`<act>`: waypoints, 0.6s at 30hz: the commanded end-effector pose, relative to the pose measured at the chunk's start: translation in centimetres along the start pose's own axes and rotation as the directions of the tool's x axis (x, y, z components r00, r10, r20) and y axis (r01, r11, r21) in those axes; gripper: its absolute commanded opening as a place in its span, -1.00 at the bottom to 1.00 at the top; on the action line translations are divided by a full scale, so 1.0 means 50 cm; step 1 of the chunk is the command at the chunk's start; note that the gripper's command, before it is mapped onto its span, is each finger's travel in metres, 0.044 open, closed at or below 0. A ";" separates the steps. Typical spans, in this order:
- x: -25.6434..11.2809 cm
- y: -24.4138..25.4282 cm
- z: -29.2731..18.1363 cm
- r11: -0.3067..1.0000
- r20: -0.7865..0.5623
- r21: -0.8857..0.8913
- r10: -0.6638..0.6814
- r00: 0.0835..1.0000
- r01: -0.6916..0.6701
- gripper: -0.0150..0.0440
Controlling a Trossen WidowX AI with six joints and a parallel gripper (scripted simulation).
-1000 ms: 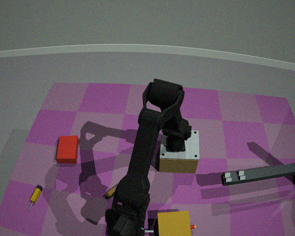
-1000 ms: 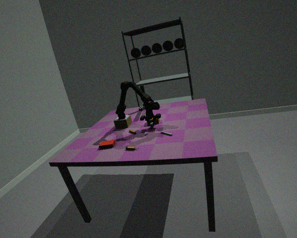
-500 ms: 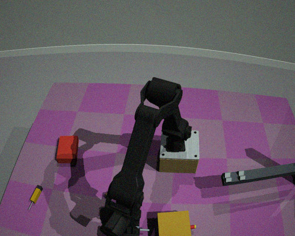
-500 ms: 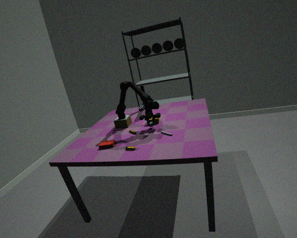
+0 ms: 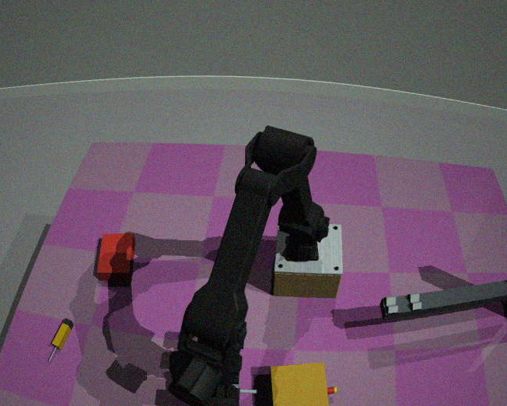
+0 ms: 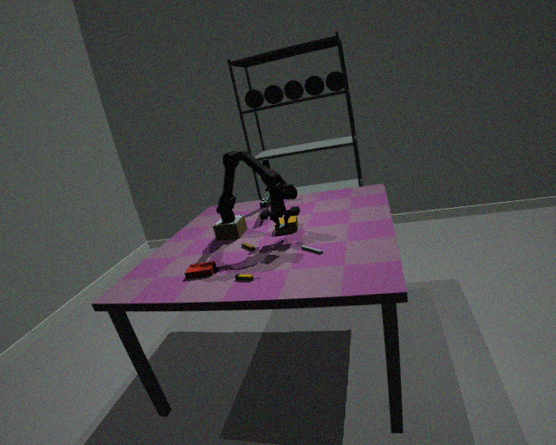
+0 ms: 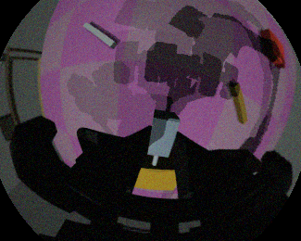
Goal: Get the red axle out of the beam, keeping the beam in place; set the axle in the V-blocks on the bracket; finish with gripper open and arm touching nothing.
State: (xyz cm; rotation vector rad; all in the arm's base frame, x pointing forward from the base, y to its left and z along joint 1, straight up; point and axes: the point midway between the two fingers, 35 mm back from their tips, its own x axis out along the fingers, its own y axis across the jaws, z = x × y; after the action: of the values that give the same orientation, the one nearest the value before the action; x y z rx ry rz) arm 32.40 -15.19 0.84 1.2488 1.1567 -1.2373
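My gripper (image 5: 231, 390) (image 7: 161, 131) is shut on a pale grey tool with a thin light pin at its end. In the top view the pin (image 5: 247, 390) points at the left side of the yellow beam (image 5: 298, 384) (image 7: 156, 181), with its end close to that side; contact cannot be told. The red axle (image 5: 331, 390), with a yellow tip, sticks out of the beam's right side; the rest is hidden inside. The bracket (image 5: 463, 295) carries pale V-blocks (image 5: 391, 301) (image 5: 414, 299) near its left end, with no axle on them. In the exterior view the arm partly hides the beam.
A red block (image 5: 116, 257) (image 6: 199, 270) (image 7: 273, 48) and a yellow-handled tool (image 5: 61, 334) (image 6: 244, 277) lie to the left. Another yellow piece (image 6: 248, 246) (image 7: 240, 104) and a pale bar (image 6: 311, 249) (image 7: 99, 34) lie on the table. The arm stands on a boxy base (image 5: 307, 285).
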 end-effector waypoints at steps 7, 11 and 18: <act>-0.034 0.002 0.001 1.000 -0.001 -0.005 0.005 1.000 -0.005 -0.49; -0.047 0.002 0.001 1.000 -0.001 -0.005 0.005 1.000 -0.005 -0.49; -0.068 -0.002 0.000 1.000 -0.001 -0.005 0.005 1.000 -0.005 -0.49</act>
State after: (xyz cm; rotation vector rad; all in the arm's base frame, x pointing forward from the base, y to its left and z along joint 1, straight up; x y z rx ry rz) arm 32.17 -15.12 3.73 1.2488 1.1563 -1.2370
